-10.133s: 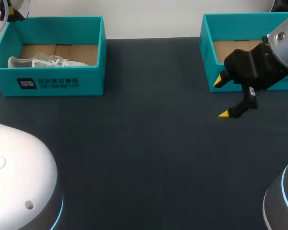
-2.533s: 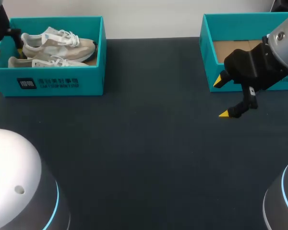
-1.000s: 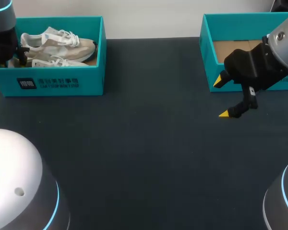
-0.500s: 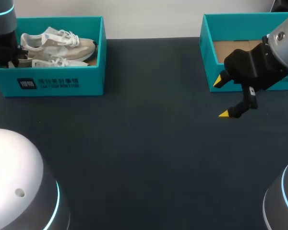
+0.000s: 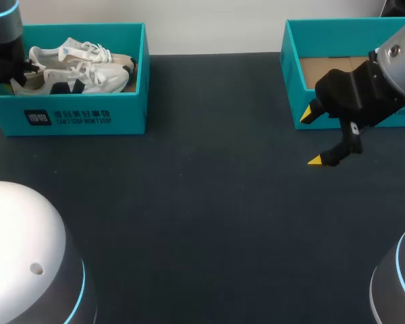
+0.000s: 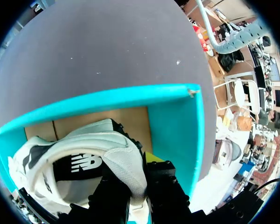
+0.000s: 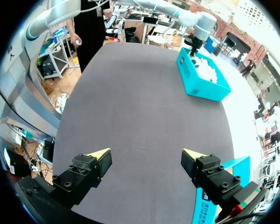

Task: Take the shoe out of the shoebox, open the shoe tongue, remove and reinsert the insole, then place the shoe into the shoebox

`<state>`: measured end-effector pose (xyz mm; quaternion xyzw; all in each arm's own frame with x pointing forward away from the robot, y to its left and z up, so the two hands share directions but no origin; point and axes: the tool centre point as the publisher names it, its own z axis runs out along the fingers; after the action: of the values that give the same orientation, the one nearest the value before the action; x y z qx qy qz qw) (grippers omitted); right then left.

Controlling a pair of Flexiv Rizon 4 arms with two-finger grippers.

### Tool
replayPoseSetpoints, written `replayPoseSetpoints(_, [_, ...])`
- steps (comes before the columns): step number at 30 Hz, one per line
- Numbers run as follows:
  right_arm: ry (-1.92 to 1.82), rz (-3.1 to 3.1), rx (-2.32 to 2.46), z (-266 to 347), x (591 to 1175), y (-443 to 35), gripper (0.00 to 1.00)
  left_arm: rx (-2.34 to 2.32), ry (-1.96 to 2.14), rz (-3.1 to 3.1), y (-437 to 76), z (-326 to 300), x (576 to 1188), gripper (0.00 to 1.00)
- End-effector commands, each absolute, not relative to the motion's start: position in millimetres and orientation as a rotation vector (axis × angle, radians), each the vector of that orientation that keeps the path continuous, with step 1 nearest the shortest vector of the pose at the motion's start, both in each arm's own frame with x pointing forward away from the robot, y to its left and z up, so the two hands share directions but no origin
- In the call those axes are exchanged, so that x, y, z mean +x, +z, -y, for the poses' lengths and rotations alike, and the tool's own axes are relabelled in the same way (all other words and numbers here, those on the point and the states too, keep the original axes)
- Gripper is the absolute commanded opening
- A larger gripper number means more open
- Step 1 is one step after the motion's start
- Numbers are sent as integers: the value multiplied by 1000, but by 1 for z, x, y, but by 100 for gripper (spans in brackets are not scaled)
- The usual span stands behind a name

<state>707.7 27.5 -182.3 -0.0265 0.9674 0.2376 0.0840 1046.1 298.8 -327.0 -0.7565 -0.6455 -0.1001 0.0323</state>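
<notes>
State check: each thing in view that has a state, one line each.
White lace-up sneaker: laced, upright inside the left box, held at the heel.
Left teal cardboard shoebox: open, no lid, sneaker inside.
Right teal cardboard shoebox: open, no lid, no shoe visible inside.
Left gripper: shut on the sneaker's heel.
Right gripper: open, empty, above the dark table.
</notes>
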Motion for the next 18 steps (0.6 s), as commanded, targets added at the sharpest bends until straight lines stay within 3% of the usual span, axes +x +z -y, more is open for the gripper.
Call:
replayPoseSetpoints(1, [706, -2888, -79, -29, 709, -184, 100, -2342, -264, 1973, -293, -302, 1043, 0])
replayPoseSetpoints(18, [706, -2888, -79, -29, 709, -184, 100, -2286, -178, 1912, -178, -299, 1058, 0])
